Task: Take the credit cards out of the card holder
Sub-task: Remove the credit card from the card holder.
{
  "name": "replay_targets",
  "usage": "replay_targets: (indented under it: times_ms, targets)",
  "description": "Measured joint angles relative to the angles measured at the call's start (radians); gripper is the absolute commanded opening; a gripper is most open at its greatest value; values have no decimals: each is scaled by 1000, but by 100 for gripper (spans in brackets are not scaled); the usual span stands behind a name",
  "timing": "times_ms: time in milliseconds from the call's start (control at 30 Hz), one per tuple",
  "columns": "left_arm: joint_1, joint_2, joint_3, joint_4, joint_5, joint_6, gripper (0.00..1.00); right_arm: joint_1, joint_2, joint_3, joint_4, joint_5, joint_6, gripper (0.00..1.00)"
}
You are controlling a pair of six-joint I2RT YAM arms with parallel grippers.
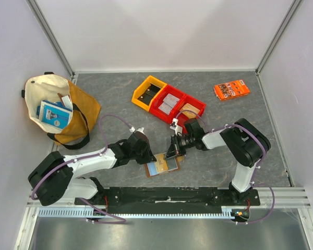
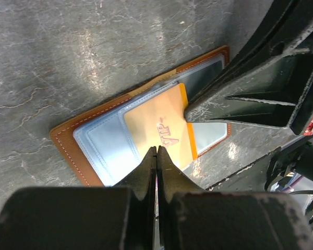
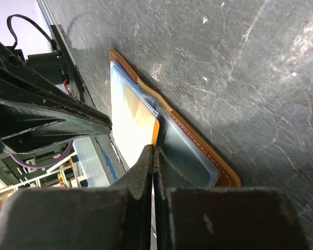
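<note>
The brown card holder (image 1: 157, 170) lies open on the grey table between both arms, pale blue-grey inside (image 2: 101, 143). An orange-gold card (image 2: 156, 120) with "VIP" on it sticks partway out of its pocket. My left gripper (image 2: 156, 150) is shut, its tips resting on that card's near end. My right gripper (image 3: 153, 151) is shut too, its tip against the card's orange edge (image 3: 156, 130); in the left wrist view its fingertips (image 2: 190, 112) touch that edge. The holder's brown rim (image 3: 198, 140) shows beside it. Other cards are hidden.
A tote bag (image 1: 57, 107) with blue packs lies at the far left. A yellow bin (image 1: 148, 92) and red bins (image 1: 177, 107) stand behind the holder. An orange printed packet (image 1: 232, 89) lies far right. The black base rail (image 1: 167, 195) runs along the near edge.
</note>
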Motion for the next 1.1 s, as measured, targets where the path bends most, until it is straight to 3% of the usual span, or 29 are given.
replay_targets:
  times_ms: [1100]
  targets:
    - [0,64,-5,-17,-5,-1,2,-11,-43,-19,-31,26,-25,0]
